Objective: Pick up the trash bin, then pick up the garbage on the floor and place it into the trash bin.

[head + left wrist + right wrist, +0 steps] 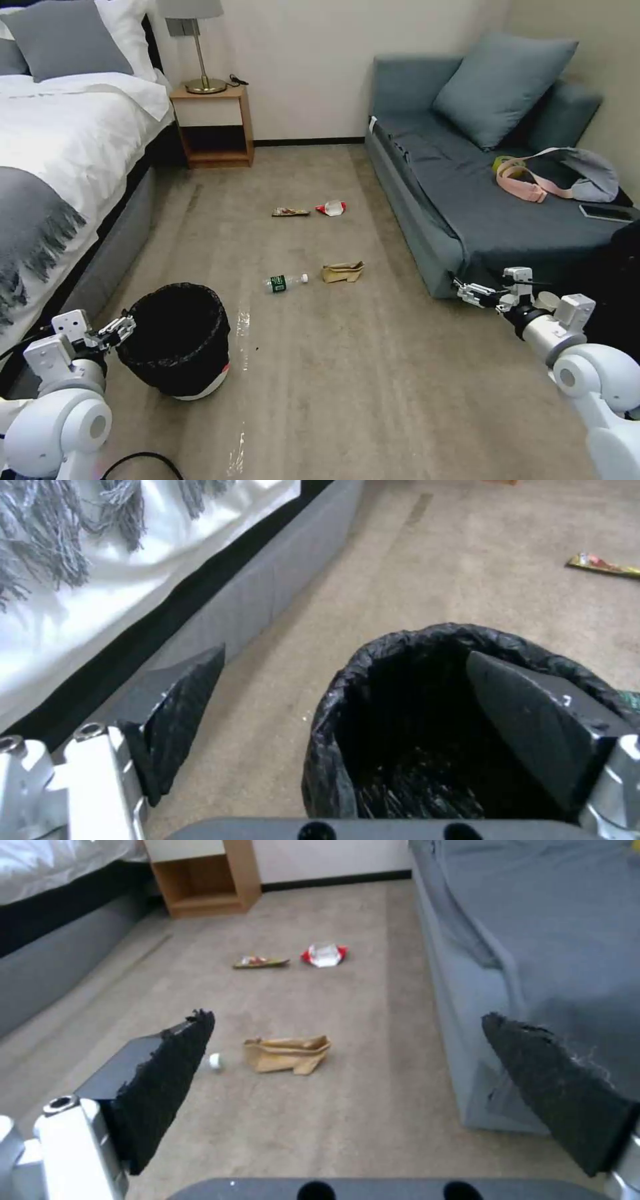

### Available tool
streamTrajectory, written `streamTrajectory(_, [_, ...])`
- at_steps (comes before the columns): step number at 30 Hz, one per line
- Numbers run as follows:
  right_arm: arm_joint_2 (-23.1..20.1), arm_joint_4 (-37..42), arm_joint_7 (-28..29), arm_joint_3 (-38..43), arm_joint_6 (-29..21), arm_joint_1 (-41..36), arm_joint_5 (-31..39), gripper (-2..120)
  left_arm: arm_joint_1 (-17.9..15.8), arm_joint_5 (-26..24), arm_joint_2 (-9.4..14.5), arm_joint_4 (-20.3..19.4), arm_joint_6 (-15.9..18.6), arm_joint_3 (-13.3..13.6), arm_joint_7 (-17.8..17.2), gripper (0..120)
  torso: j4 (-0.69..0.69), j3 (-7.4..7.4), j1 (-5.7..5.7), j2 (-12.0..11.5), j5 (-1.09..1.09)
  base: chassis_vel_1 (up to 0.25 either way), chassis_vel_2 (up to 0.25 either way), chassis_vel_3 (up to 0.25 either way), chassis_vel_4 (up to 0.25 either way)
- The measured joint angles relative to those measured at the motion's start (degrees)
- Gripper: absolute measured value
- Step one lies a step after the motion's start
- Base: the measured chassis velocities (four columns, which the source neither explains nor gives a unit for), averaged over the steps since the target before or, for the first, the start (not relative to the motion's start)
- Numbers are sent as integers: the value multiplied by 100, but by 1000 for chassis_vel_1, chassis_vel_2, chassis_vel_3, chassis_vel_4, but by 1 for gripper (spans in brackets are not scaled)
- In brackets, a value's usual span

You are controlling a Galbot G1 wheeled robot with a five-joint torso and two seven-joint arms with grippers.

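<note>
A: Head view first. Where is the bin?

B: The trash bin (pixel 179 341) stands upright on the carpet (pixel 373 373) near the bed (pixel 73 153), at the robot's left. The left gripper (pixel 119 329) is at its rim on the bed side. 4 pieces of garbage lie farther out, between bed and sofa (pixel 467 200): a clear bottle (pixel 285 283) with a green label, a brown paper bag (pixel 343 271) just beside it, and beyond them a flat snack wrapper (pixel 291 212) and a red-and-white packet (pixel 331 208).

A: And the right gripper (pixel 471 292)?

B: It hovers by the sofa's near corner, well apart from the litter.

A: Left wrist view?

B: The left gripper's fingers (pixel 180 715) are spread wide. 1 sits over the bin's mouth, the other outside, on the bed side, so the liner's rim lies between them; nothing is pinched.

A: Right wrist view?

B: The right gripper's fingers (pixel 167 1085) are also spread, holding nothing. Between them, lower down on the floor, lies the paper bag with the bottle's white cap beside it; the wrapper and packet are farther on, toward the nightstand (pixel 200 880).
</note>
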Motion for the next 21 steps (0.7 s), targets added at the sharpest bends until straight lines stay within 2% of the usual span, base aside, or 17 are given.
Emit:
streamTrajectory(3, [79,-15,1,-28,0,4,-55,100,-117,-14,66,159,30,34,-19,98,-1,0,0,0,-1,0,0,0,0])
streamTrajectory(6, [307,-27,4,-62,0,-27,-199,100,-426,-27,226,568,84,140,-65,98,-1,0,0,0,-1,0,0,0,0])
streamTrajectory(8, [325,-28,5,-61,0,-33,-211,100,-449,-27,238,605,85,151,-66,98,-1,0,0,0,-1,0,0,0,0])
streamTrajectory(10, [478,-38,6,-45,5,-87,-287,100,-612,1,298,901,87,249,-66,98,-1,0,0,0,-1,0,0,0,0])
streamTrajectory(16, [667,-44,31,33,5,-123,-343,100,-838,218,251,1447,27,515,4,97,-1,0,0,0,-2,0,0,0,0])
streamTrajectory(17, [667,-44,31,33,5,-123,-343,100,-838,218,251,1447,27,515,4,97,-1,0,0,0,-2,0,0,0,0])
streamTrajectory(20, [789,-44,58,79,3,-201,-433,100,-1042,296,188,1878,-27,623,39,97,-1,0,0,0,-2,0,0,0,0])
streamTrajectory(21, [789,-44,58,79,3,-201,-433,100,-1042,296,188,1878,-27,623,39,97,-1,0,0,0,-2,0,0,0,0])
